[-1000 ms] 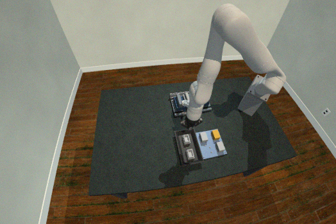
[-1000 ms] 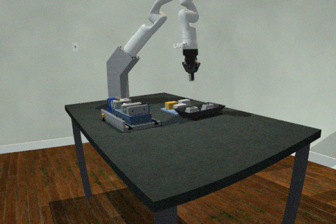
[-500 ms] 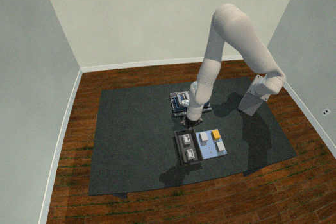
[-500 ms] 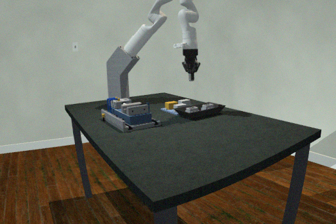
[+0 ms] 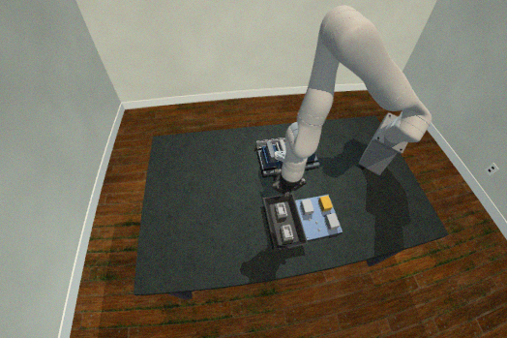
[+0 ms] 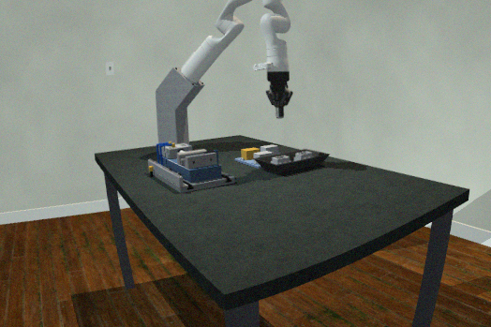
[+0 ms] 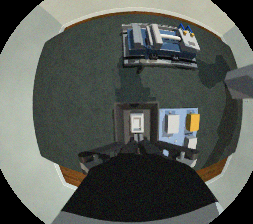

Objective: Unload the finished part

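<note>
My gripper (image 6: 279, 113) is shut and empty, hanging high above the table, over the vise-side end of the black outfeed tray (image 6: 291, 160). In the top view the gripper (image 5: 289, 184) sits between the vise (image 5: 275, 149) and the tray (image 5: 283, 221). Two grey pocketed blocks lie in the tray, one (image 5: 281, 210) at the far end and one (image 5: 287, 232) at the near end. The wrist view shows the tray (image 7: 136, 125) straight below with one block visible, and the vise (image 7: 160, 42) farther off. Whether a block sits between the vise jaws (image 6: 192, 165) is unclear.
A light blue plate (image 5: 318, 217) lies right of the tray, carrying two grey blocks and an orange block (image 5: 326, 202). The arm's grey base pedestal (image 5: 382, 149) stands at the table's back right. The table edge runs far behind the tray in the wrist view.
</note>
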You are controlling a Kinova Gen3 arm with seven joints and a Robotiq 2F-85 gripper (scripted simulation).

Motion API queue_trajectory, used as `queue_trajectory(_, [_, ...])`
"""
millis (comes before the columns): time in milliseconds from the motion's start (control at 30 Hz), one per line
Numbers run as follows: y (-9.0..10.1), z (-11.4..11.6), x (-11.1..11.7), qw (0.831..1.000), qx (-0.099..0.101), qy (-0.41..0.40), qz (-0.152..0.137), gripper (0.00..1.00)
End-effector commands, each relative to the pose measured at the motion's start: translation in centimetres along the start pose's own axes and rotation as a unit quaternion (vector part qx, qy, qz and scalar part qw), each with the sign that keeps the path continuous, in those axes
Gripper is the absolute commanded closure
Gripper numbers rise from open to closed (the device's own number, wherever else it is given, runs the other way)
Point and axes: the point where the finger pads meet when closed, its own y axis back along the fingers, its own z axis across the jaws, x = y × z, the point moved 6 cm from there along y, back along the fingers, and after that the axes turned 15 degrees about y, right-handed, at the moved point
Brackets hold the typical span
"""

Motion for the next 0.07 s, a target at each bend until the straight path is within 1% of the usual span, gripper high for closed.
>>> queue_trajectory(0, [0.03, -0.02, 0.02, 1.000, 0.000, 0.000, 0.000, 1.00])
queue_trajectory(33, [0.03, -0.02, 0.02, 1.000, 0.000, 0.000, 0.000, 1.00])
